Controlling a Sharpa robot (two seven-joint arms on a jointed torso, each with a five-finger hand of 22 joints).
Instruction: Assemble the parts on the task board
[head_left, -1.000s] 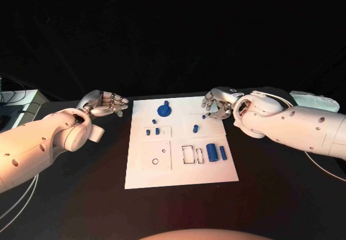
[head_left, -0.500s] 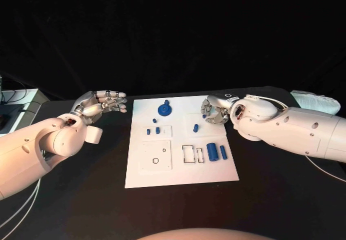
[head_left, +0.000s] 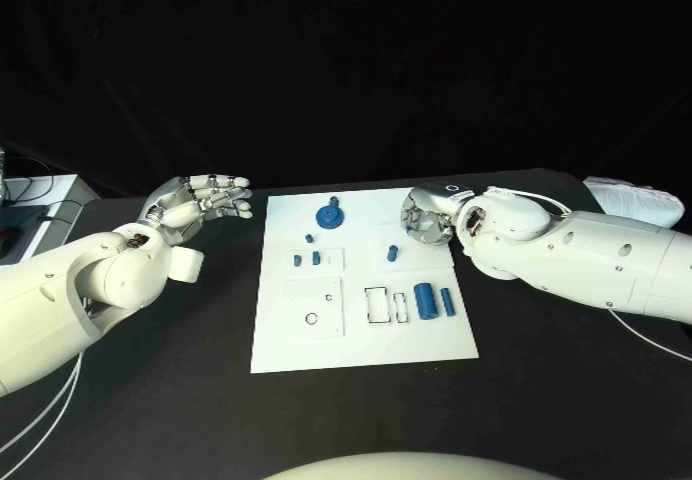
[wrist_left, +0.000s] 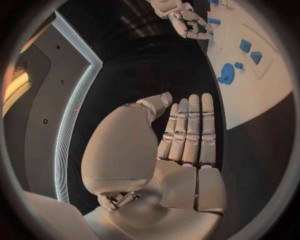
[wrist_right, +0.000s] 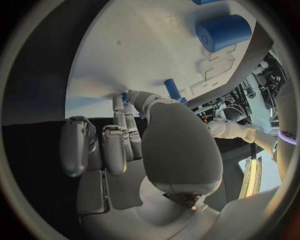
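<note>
The white task board lies in the middle of the table. On it are a round blue part, several small blue pegs, another peg and a large blue cylinder. My right hand is bent down over the board's far right edge. In the right wrist view its thumb and fingertips meet on the board around a small blue part. The large cylinder lies farther off. My left hand hovers left of the board, fingers stretched out, holding nothing.
The board has recessed slots in its near half and narrow slots beside the large cylinder. A pale box stands at the table's far left and white cloth at the far right.
My right hand has stayed low at the board's far right edge, over the small blue part that lay beside it. My left hand has risen a little and turned.
</note>
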